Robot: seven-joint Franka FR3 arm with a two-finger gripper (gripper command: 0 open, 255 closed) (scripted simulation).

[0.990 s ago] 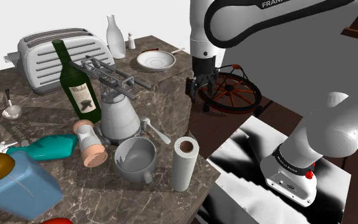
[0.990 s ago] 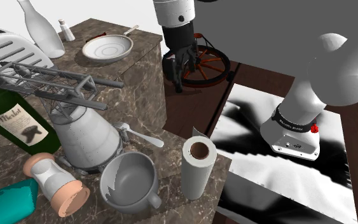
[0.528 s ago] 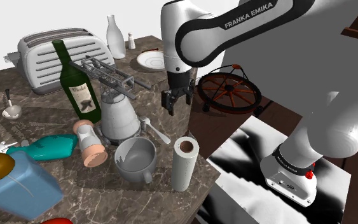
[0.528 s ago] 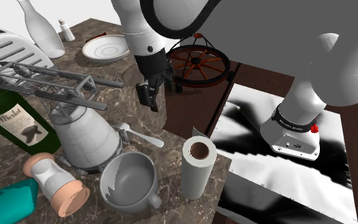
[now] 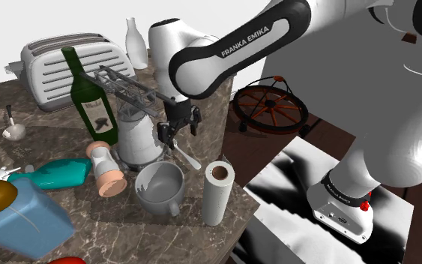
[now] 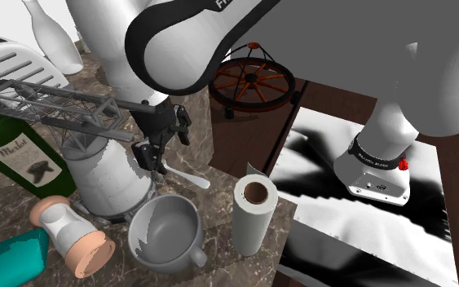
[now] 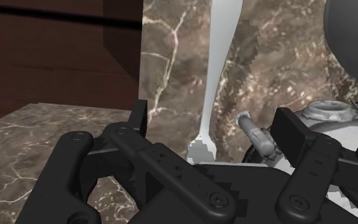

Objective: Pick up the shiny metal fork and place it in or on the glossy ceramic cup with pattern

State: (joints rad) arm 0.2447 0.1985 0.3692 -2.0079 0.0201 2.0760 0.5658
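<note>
Wrist view: pincer (image 7: 215,124) fingers apart, above the marbled desk (image 7: 171,57).
Fork (image 7: 225,51): pale, flat on desk, between the fingers, untouched.
Cup (image 5: 160,187): grey, near the pincer.

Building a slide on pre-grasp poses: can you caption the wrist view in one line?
Jaws open on either side of the pale fork lying on the brown marbled counter, not yet gripping it.
</note>
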